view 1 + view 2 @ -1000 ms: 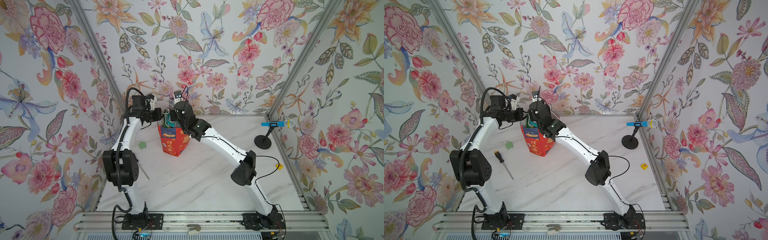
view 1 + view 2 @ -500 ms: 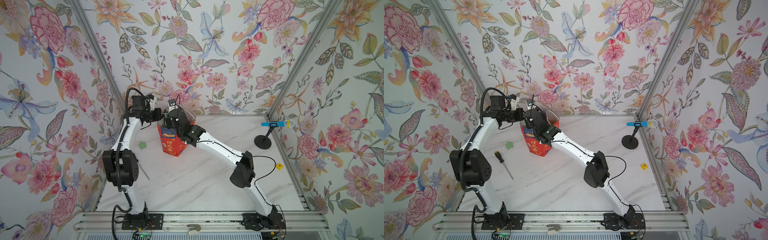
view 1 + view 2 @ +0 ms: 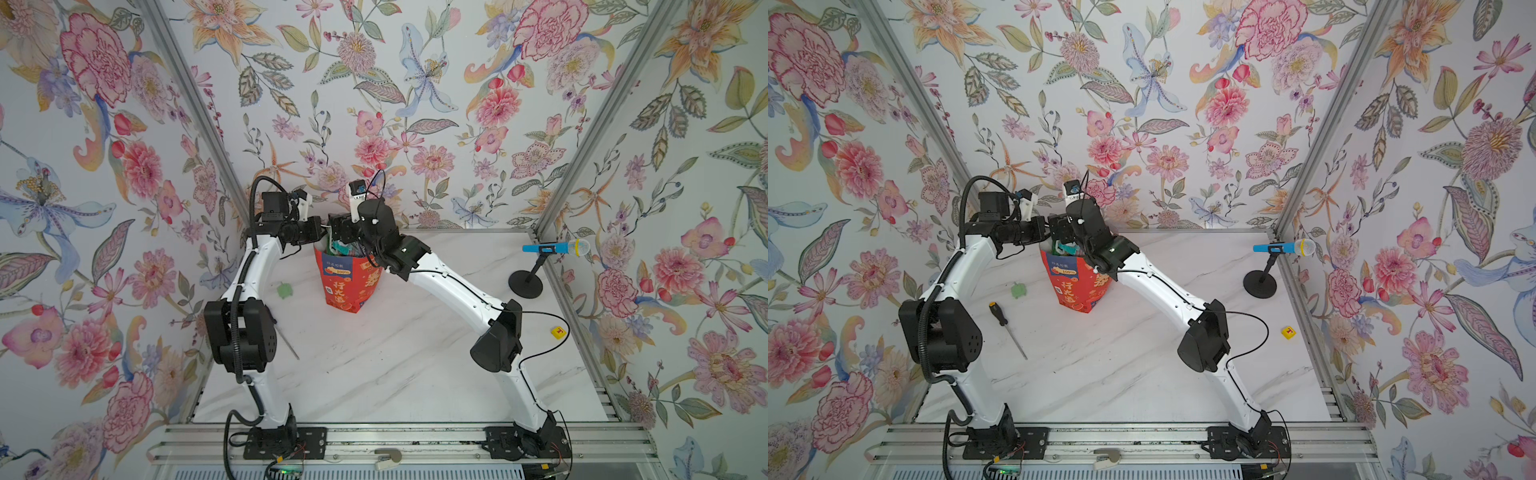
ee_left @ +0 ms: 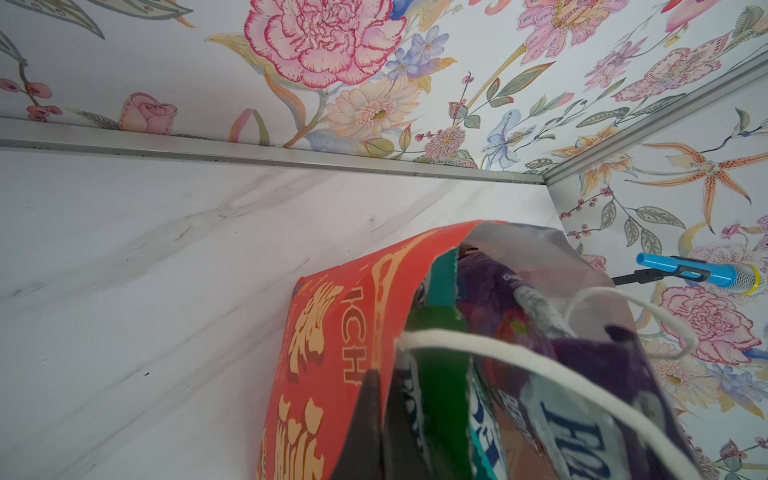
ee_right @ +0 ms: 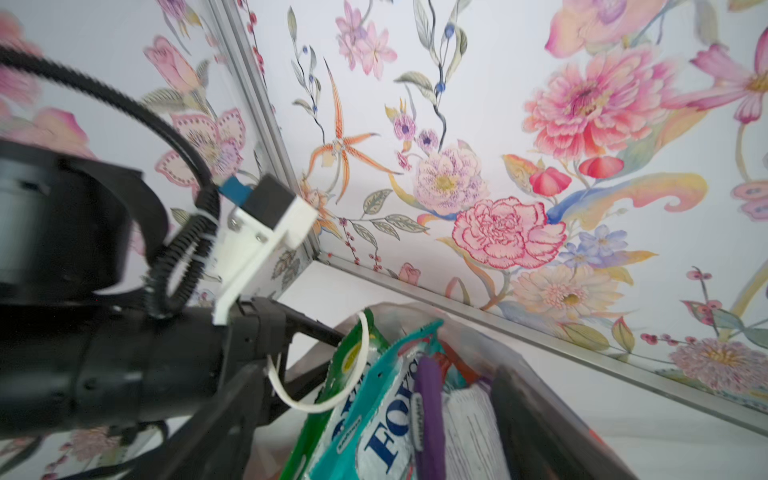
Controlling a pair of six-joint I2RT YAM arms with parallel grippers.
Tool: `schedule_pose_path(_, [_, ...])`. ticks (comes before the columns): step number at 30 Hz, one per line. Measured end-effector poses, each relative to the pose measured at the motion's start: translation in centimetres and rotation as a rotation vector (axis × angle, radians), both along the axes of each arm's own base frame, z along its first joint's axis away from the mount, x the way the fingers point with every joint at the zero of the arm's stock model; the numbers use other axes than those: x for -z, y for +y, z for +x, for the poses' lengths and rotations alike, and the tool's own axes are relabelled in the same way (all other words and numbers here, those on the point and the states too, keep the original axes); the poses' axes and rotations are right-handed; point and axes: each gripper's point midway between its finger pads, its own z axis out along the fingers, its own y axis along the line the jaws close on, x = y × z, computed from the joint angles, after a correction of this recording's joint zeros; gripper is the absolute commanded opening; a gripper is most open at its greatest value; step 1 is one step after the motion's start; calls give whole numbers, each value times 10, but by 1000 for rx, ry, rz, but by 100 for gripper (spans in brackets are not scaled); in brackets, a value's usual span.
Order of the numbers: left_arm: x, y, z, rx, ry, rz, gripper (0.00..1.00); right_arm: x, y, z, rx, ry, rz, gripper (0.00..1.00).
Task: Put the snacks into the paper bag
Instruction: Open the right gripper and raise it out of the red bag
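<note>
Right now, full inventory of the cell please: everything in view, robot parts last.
paper bag: 1, red-orange with yellow characters, upright at the back-centre of the table
snack packets: several, green, teal, purple and others, standing inside the bag; exact count hidden
green blob: 1, green, on the table left of the bag
screwdriver: 1, black and yellow handle, front-left of the bag
yellow cube: 1, near the right edge
toy microphone: 1, blue, on a black stand, back right
table: 1, white marble
left hand: shut on the bag's rim
right hand: open, over the bag's mouth
</note>
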Motion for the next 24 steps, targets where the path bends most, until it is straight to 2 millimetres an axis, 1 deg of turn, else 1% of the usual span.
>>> schedule_pose_path(3, [0, 0, 0, 0, 0, -1, 8, -45, -23, -7, -27, -34, 65, 99])
schedule_pose_path(5, [0, 0, 0, -2, 0, -4, 18, -68, -41, -10, -31, -50, 97, 99])
schedule_pose_path(6, [-1, 0, 1, -4, -1, -6, 23, -77, -52, -11, -30, -52, 110, 99])
schedule_pose_path(7, [-1, 0, 1, -7, 0, -9, 28, -82, -62, -10, -25, -51, 116, 99])
schedule_pose_path(8, [-2, 0, 0, -9, 2, -12, 34, -86, -75, -9, -16, -44, 123, 99])
schedule_pose_path(9, [-2, 0, 1, -9, 3, -13, 40, -85, -86, -7, -7, -34, 124, 99])
schedule_pose_path(11, [-2, 0, 0, -12, 5, -18, 49, -80, -104, -1, 16, -12, 122, 99])
schedule_pose_path(13, [-4, 0, 1, -13, -3, -21, 53, -68, -116, 5, 36, 19, 109, 99])
schedule_pose_path(14, [-8, 1, 1, -12, -13, -23, 54, -57, -119, 9, 42, 41, 98, 99])
schedule_pose_path(17, [-19, 2, 0, -6, -45, -34, 61, -27, -124, 15, 51, 103, 68, 99])
schedule_pose_path(20, [-31, 2, -1, -7, -72, -47, 74, 0, -127, 19, 55, 157, 41, 99])
schedule_pose_path(21, [-34, 2, -2, -5, -79, -51, 79, 6, -128, 20, 57, 171, 33, 99])
schedule_pose_path(24, [-36, 2, -4, -1, -83, -61, 90, 15, -134, 22, 59, 196, 32, 99])
